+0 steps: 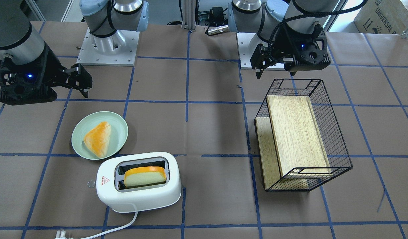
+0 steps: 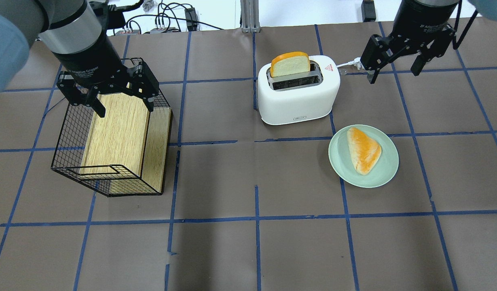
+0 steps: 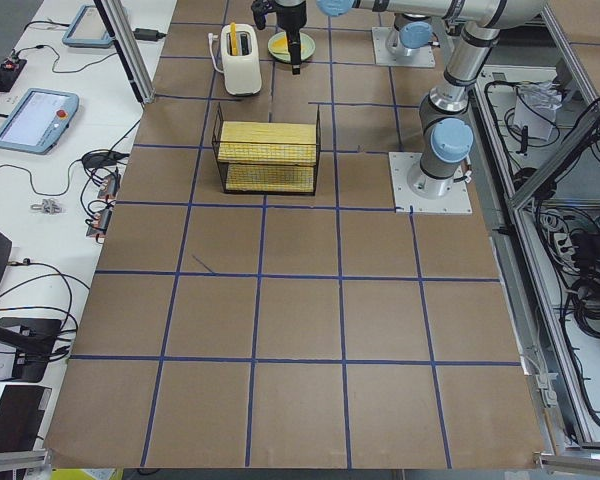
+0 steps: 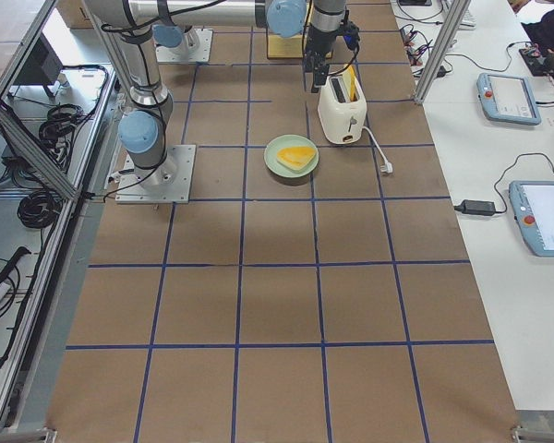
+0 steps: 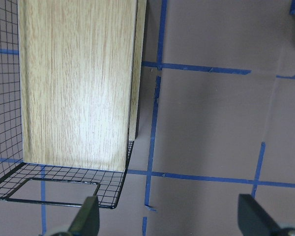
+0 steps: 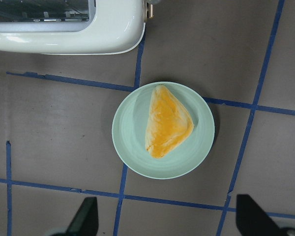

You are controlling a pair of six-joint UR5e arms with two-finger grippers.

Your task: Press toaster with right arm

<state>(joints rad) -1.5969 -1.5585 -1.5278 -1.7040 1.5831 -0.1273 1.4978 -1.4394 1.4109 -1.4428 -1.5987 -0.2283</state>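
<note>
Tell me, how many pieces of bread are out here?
2. One slice stands in a slot of the toaster; one triangular piece lies on the green plate beside it. The other slot looks empty.

The table (image 2: 272,250) is covered in brown paper and divided into squares by blue tape. A white toaster (image 2: 297,101) stands on it towards the far edge from the robot, its cord (image 1: 136,216) trailing over the paper. A pale green plate (image 2: 341,169) sits just beside the toaster, on the robot's side. A black wire basket (image 2: 68,133) rests well apart, on the robot's left.
</note>
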